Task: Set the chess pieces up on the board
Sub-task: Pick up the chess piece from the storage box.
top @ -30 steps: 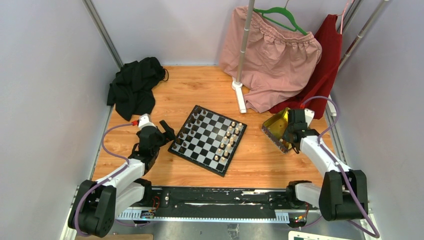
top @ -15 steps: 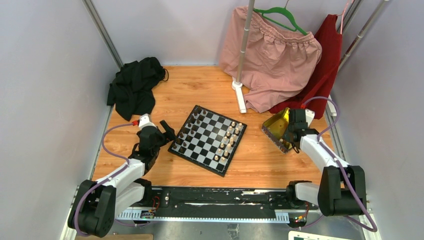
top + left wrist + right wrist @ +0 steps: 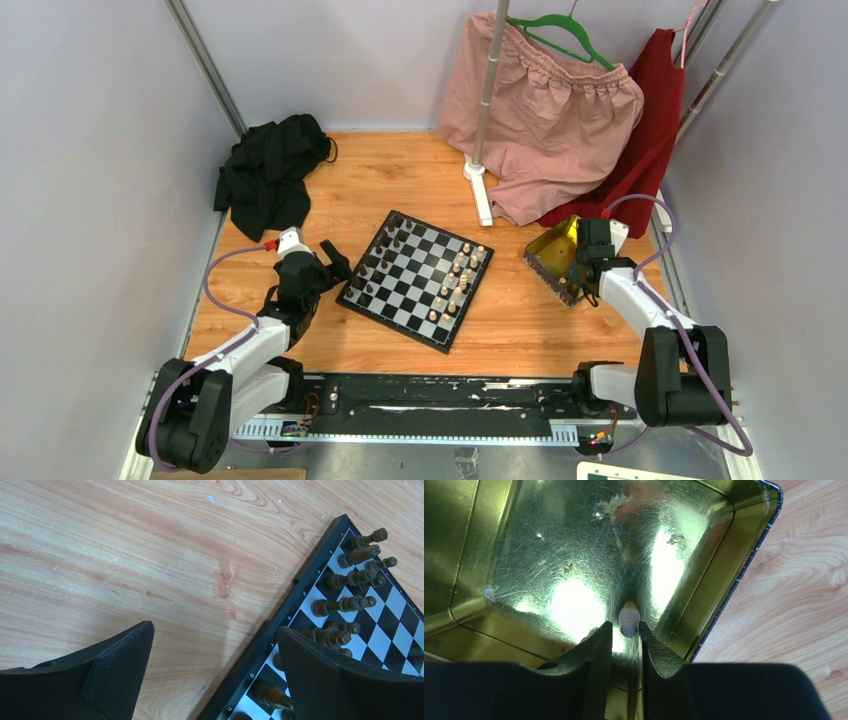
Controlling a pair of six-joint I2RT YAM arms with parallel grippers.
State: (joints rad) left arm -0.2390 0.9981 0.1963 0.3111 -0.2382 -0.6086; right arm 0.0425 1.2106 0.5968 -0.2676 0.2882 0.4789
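Note:
The board (image 3: 390, 323) lies turned at an angle in the middle of the wooden table. Dark chess pieces (image 3: 375, 265) stand along its left side and pale pieces (image 3: 455, 285) along its right. My left gripper (image 3: 335, 258) is open and empty just off the board's left edge. In the left wrist view its jaws (image 3: 215, 630) straddle the board's border (image 3: 300, 580), next to dark pieces (image 3: 345, 604). My right gripper (image 3: 578, 262) is inside the gold tray (image 3: 553, 252), closing on one pale chess piece (image 3: 629, 620) between its fingertips (image 3: 625, 627).
A black cloth (image 3: 268, 172) lies at the back left. A white stand pole (image 3: 483, 120) with a pink garment (image 3: 550, 110) and a red one (image 3: 655, 130) stands at the back right. The tray's inside (image 3: 574, 540) shows another pale piece, partly behind the left finger.
The right arm's elbow has drawn slightly inward while its gripper stays in the tray. The left arm and the board have not moved.

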